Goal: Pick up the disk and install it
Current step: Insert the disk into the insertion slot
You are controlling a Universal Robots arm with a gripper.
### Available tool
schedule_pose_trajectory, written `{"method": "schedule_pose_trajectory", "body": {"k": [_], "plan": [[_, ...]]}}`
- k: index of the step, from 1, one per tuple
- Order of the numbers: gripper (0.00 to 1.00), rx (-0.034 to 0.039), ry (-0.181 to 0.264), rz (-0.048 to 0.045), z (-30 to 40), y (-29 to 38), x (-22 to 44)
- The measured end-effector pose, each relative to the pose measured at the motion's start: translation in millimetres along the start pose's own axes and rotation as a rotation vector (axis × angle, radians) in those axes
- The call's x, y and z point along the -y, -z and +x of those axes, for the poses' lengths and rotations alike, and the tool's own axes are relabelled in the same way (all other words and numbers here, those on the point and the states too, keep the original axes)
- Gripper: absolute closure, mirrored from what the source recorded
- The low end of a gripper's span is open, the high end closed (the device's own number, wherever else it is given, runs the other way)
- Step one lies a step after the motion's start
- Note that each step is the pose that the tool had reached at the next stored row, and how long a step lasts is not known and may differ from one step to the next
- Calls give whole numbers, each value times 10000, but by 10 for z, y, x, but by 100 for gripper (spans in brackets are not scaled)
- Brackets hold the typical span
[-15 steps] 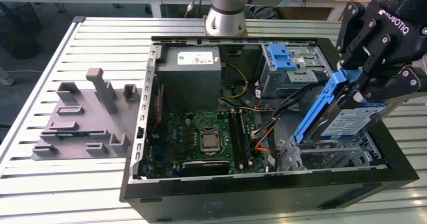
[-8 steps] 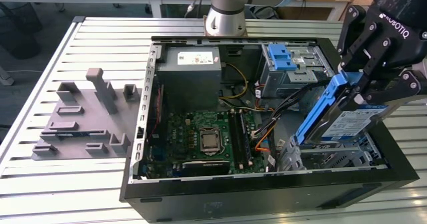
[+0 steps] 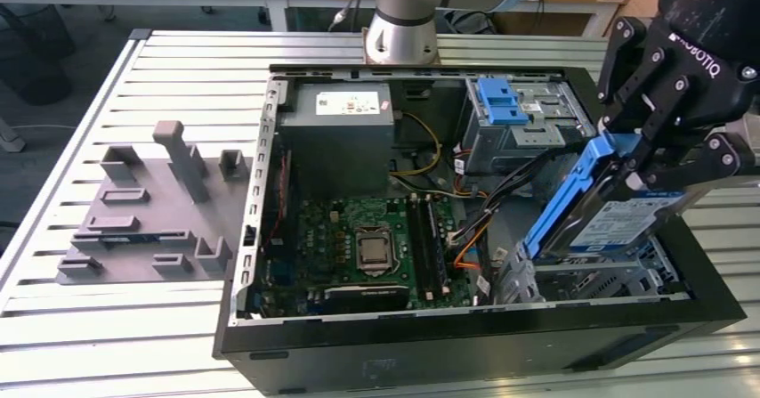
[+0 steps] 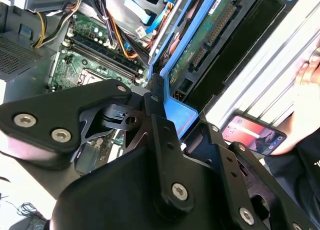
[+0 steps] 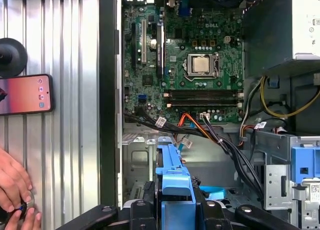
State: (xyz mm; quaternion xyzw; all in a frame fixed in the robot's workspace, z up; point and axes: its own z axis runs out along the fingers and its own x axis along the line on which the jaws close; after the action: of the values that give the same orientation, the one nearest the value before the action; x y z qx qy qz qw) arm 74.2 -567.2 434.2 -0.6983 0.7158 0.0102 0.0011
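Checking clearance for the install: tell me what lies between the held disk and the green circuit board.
Black and orange cables run between the disk and the circuit board, as the exterior view and first wrist view show.

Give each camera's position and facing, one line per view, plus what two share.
Exterior view: off the arm, looking down into the open case; shows the arm and the gripper shut on the tilted disk.
First wrist view: on the wrist, looking along the disk at the motherboard; the gripper shows.
Second wrist view: on the wrist, looking past the gripper at the disk's circuit side.
Shared: both wrist views show the phone.
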Motion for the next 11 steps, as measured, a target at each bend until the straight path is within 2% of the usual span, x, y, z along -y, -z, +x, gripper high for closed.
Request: {"method": "schedule_pose_trajectory", "body": {"k": [11], "plan": [[64, -7, -1, -3, 3, -108, 1]]}}
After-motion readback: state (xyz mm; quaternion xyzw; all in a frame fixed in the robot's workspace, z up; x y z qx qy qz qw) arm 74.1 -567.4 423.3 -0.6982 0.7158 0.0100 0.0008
